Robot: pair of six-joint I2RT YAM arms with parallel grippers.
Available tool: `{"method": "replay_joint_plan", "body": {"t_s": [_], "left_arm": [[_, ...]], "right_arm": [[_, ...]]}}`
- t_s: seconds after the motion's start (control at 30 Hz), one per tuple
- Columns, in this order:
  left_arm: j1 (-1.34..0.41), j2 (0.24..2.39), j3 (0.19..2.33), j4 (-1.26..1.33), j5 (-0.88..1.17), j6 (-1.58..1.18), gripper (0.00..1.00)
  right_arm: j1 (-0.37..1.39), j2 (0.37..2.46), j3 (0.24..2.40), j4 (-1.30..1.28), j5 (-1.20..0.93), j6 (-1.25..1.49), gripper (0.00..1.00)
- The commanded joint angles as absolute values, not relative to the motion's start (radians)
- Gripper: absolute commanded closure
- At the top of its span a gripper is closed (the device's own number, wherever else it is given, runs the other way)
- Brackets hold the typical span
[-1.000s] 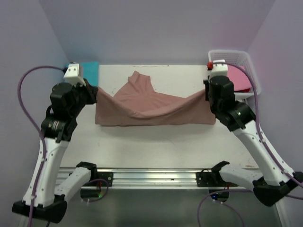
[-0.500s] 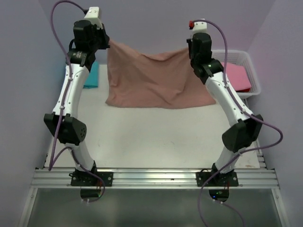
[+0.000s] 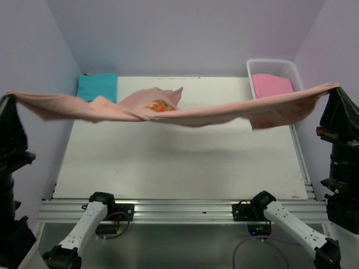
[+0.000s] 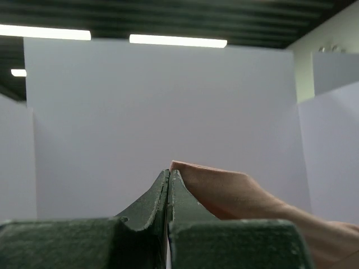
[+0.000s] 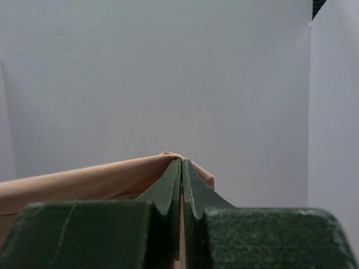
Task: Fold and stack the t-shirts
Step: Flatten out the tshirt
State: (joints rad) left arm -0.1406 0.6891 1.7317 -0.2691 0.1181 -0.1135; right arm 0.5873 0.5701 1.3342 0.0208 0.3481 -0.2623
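Note:
The salmon-brown t-shirt (image 3: 190, 115) hangs stretched across the whole top view, high above the table, sagging in the middle where its print shows. My left gripper (image 3: 7, 96) is shut on its left end at the far left edge. My right gripper (image 3: 335, 87) is shut on its right end at the far right. In the left wrist view the closed fingertips (image 4: 169, 175) pinch the cloth (image 4: 235, 193), which trails off to the right. In the right wrist view the shut gripper (image 5: 182, 162) holds fabric (image 5: 84, 182) running left. A teal t-shirt (image 3: 97, 87) lies folded at the back left. A pink t-shirt (image 3: 271, 84) lies in the basket.
A white plastic basket (image 3: 291, 70) stands at the table's back right corner. The white table (image 3: 179, 168) spreads beneath the hanging shirt. An aluminium rail (image 3: 179, 210) with both arm bases runs along the near edge. Lilac walls enclose the sides and back.
Both arms swung the shirt up off the table toward the back, then pulled it high and toward the camera, spreading far apart so the shirt is stretched wide.

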Motion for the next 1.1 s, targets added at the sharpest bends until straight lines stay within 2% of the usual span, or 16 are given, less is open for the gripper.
{"method": "replay_joint_plan", "body": {"t_s": [0.0, 0.27, 0.47, 0.57, 0.63, 0.7, 0.73, 0.77, 0.8, 0.9, 1.0, 1.03, 1.07], "left_arm": [[-0.144, 0.768, 1.778, -0.334, 0.144, -0.109, 1.00], [-0.147, 0.998, 1.870, -0.350, 0.040, -0.077, 1.00], [-0.150, 1.362, 1.980, -0.377, -0.023, -0.025, 1.00], [-0.123, 1.590, 2.110, -0.397, 0.046, -0.054, 1.00], [-0.081, 1.780, 2.261, -0.420, 0.090, -0.104, 1.00], [-0.048, 1.889, 2.301, -0.376, 0.121, -0.159, 1.00], [-0.038, 1.907, 2.319, -0.365, 0.135, -0.173, 1.00], [-0.035, 1.917, 2.335, -0.362, 0.155, -0.175, 1.00], [-0.037, 1.901, 2.342, -0.350, 0.175, -0.175, 1.00], [-0.069, 1.759, 2.318, -0.330, 0.143, -0.090, 1.00], [-0.100, 1.503, 2.122, -0.212, 0.108, -0.043, 1.00], [-0.110, 1.432, 1.944, -0.169, 0.088, -0.029, 1.00], [-0.118, 1.316, 1.868, -0.140, 0.054, -0.022, 1.00]], "right_arm": [[0.584, 0.653, 1.360, -0.040, 0.325, -0.272, 1.00], [0.584, 0.978, 1.594, -0.120, 0.567, -0.288, 1.00], [0.559, 1.314, 1.755, -0.133, 0.687, -0.313, 1.00], [0.479, 1.495, 1.900, -0.227, 0.615, -0.223, 1.00], [0.416, 1.682, 2.087, -0.340, 0.579, -0.177, 1.00], [0.397, 1.828, 2.342, -0.452, 0.581, -0.166, 1.00], [0.397, 1.904, 2.396, -0.443, 0.586, -0.181, 1.00], [0.397, 1.887, 2.378, -0.383, 0.580, -0.192, 1.00], [0.399, 1.861, 2.259, -0.221, 0.563, -0.196, 1.00], [0.425, 1.670, 2.000, 0.037, 0.532, -0.244, 1.00], [0.474, 1.487, 1.787, 0.109, 0.540, -0.316, 1.00], [0.479, 1.445, 1.728, 0.117, 0.551, -0.324, 1.00], [0.479, 1.366, 1.621, 0.117, 0.558, -0.324, 1.00]]}}
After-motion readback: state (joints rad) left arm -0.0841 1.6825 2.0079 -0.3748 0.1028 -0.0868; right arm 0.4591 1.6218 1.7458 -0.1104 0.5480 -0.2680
